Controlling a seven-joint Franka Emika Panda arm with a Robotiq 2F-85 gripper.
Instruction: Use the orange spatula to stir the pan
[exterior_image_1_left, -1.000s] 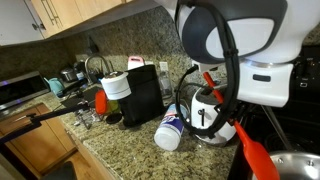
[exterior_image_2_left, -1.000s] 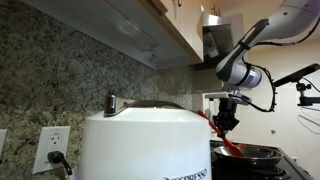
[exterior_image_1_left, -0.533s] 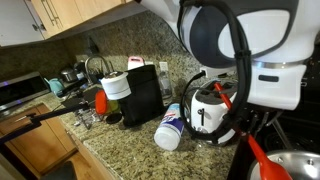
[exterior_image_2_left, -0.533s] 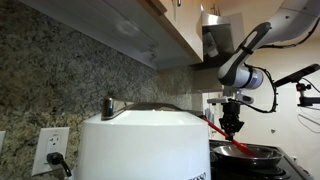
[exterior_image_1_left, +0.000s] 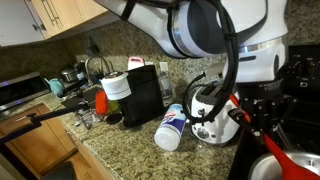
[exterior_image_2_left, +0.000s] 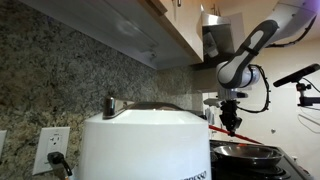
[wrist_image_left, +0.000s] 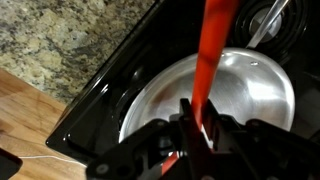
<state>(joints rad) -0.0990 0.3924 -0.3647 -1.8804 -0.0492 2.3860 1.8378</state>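
Note:
The orange spatula (wrist_image_left: 212, 52) is clamped by its handle in my gripper (wrist_image_left: 200, 125) and runs up across the wrist view. Below it lies the pan (wrist_image_left: 255, 95), shiny silver and round, on a black stove top. In an exterior view my gripper (exterior_image_1_left: 258, 108) holds the spatula (exterior_image_1_left: 268, 143) slanting down toward the pan (exterior_image_1_left: 300, 165) at the bottom right. In an exterior view the gripper (exterior_image_2_left: 231, 118) hangs above the pan (exterior_image_2_left: 245, 153) with the spatula (exterior_image_2_left: 228, 129) held almost level, clear above the rim.
A white appliance (exterior_image_2_left: 140, 145) fills the near foreground. On the granite counter (exterior_image_1_left: 120, 145) stand a black coffee machine (exterior_image_1_left: 143, 92), a lying can (exterior_image_1_left: 170, 130), a kettle (exterior_image_1_left: 208, 112) and a sink area (exterior_image_1_left: 75, 85). A stove edge (wrist_image_left: 95, 100) borders the wood floor.
My arm has moved away from the white appliance. The spatula has lifted from the pan's inside to a nearly level pose above it.

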